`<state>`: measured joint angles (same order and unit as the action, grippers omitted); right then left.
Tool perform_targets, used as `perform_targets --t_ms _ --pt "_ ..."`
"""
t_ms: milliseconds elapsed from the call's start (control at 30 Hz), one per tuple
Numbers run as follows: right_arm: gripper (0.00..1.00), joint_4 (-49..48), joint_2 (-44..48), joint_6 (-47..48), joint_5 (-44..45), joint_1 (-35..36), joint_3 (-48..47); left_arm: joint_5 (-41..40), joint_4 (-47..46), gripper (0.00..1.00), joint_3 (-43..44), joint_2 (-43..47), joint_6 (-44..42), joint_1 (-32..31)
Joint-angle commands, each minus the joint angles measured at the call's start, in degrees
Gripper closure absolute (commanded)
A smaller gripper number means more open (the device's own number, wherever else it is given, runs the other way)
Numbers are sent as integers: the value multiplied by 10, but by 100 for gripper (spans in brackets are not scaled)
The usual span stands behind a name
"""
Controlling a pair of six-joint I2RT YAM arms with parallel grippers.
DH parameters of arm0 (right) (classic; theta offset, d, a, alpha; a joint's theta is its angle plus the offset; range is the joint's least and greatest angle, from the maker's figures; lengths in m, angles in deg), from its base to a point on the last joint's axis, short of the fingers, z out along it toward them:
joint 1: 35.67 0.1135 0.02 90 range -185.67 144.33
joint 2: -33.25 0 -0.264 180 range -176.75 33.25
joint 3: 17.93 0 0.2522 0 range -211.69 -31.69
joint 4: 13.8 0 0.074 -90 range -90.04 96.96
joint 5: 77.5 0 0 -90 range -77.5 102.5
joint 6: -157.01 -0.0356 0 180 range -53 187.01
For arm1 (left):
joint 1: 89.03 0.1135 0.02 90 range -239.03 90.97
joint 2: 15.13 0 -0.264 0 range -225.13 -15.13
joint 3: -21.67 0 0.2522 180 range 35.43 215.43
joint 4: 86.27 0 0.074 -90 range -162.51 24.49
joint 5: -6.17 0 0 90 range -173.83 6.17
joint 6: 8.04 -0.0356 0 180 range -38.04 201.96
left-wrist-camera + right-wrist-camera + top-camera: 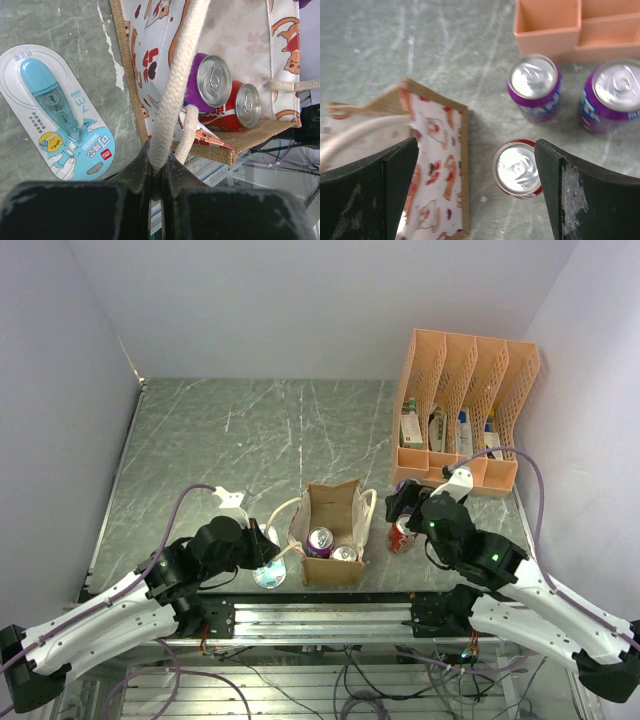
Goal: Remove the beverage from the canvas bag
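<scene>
My left gripper (156,169) is pressed together on a cream rope handle (175,90) of the canvas bag (333,530), the rope pinched flat between the two black fingers. The bag stands upright on the green marbled table (250,440), near the front edge and between my two arms, mouth open to the overhead camera. Its lining is white with a cartoon animal print.

Two beverages sit inside, side by side and upright: a purple can (212,82) and a red can (245,105), touching each other against the bag's near wall. Just left of the bag, flat on the table, lies a blue correction tape in its blister pack (57,112).

My right gripper (475,170) is spread wide and holds nothing. It hangs just right of the bag, over a second red can (516,170) that stands on the table between the fingers, closer to the right one. Beyond that stand two more purple cans (534,85), just in front of the orange perforated file organizer (465,410) at the back right.
</scene>
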<state>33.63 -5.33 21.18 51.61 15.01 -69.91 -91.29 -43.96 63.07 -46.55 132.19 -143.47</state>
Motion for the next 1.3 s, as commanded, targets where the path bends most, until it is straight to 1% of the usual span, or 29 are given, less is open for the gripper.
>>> perform_targets --t_ms 0,133,267,467,600,667,767,1100,1267 --pt "0 -75 28 99 -52 0 -56 7 -3 93 -6 -6 0 1" --pt "0 -145 32 182 -144 0 -96 9 -6 93 -4 -9 -2 1" --pt "0 -171 -1 263 -257 0 -141 9 -3 93 -2 -8 -2 2" --pt "0 -120 -120 326 -417 0 -245 6 4 93 1 -2 -2 1" --pt "0 -67 -213 351 -507 0 -286 4 8 93 2 0 -2 2" --pt "0 -41 -257 356 -519 3 -294 4 8 93 1 1 -1 2" --pt "0 -9 -300 363 -501 17 -291 3 10 93 0 3 -1 1" --pt "0 54 -383 401 -444 87 -263 -1 11 93 7 -8 -7 2" --pt "0 54 -407 412 -457 114 -249 -3 11 93 8 -13 -9 2"
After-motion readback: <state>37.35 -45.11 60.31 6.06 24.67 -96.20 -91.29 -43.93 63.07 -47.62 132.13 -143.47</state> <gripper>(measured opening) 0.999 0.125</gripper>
